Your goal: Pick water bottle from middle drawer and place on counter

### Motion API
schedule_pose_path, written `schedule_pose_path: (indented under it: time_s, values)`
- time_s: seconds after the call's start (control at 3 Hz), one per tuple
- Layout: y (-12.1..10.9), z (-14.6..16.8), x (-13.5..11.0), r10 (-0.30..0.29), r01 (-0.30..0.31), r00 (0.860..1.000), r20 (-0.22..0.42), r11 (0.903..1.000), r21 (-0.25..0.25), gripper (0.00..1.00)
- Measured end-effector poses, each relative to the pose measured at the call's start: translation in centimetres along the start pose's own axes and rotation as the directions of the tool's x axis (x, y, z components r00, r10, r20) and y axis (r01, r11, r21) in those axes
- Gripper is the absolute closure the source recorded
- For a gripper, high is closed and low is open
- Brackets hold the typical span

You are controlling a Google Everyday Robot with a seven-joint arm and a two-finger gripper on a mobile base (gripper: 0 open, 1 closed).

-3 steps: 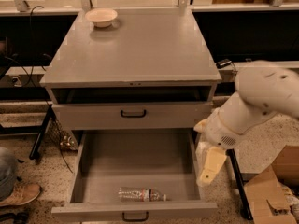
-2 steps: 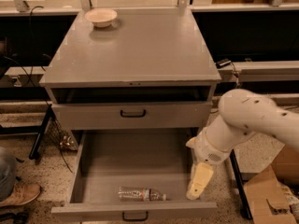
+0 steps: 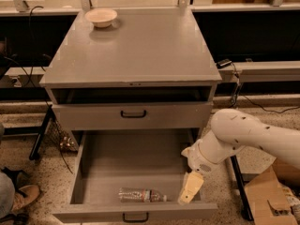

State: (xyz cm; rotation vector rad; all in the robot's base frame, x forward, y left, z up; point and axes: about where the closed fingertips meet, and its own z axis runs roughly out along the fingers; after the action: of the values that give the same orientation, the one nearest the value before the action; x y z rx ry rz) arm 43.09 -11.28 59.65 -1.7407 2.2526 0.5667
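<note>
The water bottle (image 3: 141,195) lies on its side on the floor of the open middle drawer (image 3: 89,172), near the front wall, cap to the right. My gripper (image 3: 190,189) hangs from the white arm inside the drawer's right front corner, just right of the bottle's cap and apart from it. The counter (image 3: 140,46) is the cabinet's flat grey top above.
A small cream bowl (image 3: 101,17) sits at the counter's back left. The shallower upper drawer (image 3: 133,113) is closed. A cardboard box (image 3: 269,196) stands on the floor at the right. A shoe (image 3: 21,196) and a black stand leg show at the left.
The arm has swung left and down, bringing my gripper from outside the drawer's right side into its right front corner near the bottle. The bottle has not moved.
</note>
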Motion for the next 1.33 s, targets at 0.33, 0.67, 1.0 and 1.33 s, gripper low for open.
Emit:
schedule_pose_path:
  time_s: [0.33, 0.67, 1.0, 1.33]
  values:
    - [-1.3, 1.0, -1.1, -0.023, 0.023, 1.000, 0.010, 0.9995, 0.020, 0.00]
    - [-2.9, 2.4, -2.8, -0.058, 0.057, 0.998, 0.019, 0.9974, 0.044, 0.00]
    - [-2.9, 2.4, -2.8, -0.058, 0.057, 0.998, 0.019, 0.9973, 0.045, 0.00]
    - [-3.3, 2.9, -3.1, -0.056, 0.054, 0.998, 0.029, 0.9964, 0.065, 0.00]
